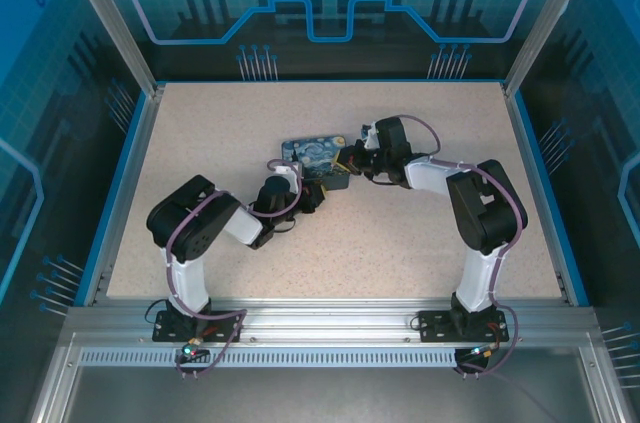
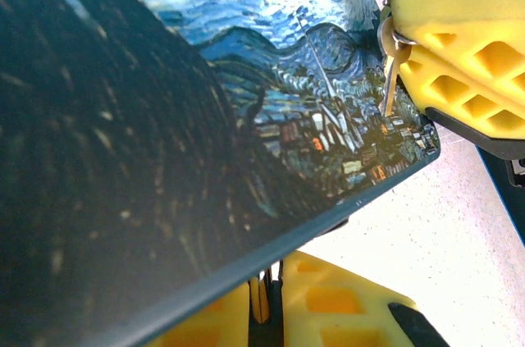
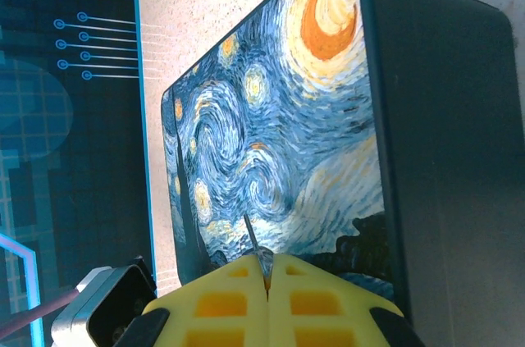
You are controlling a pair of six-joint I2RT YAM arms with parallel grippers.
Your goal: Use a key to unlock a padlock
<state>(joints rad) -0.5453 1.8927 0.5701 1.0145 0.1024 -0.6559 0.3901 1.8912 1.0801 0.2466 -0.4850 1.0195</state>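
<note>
Key (image 3: 253, 236) pinched above the painted tin (image 3: 451, 158), right arm nearer.
Your right gripper (image 3: 267, 277) (fingers pressed together) holds the key, its blade pointing ahead along the closed tin's lid. Your left gripper (image 2: 275, 281), fingers close together, sits at the tin's edge. Padlock and tin contents are hidden.

Even, cool light from above fills the top view, which is sharp throughout; the table (image 1: 200, 143) is bright, with only soft, short shadows beside the arms near its middle. In the left wrist view the tin (image 2: 246, 76) smears into dark blur at the left, while its right corner and the key (image 2: 389, 84) are crisp. The right wrist view is bright, the painted lid sharp, its dark side dull and shadowed.
</note>
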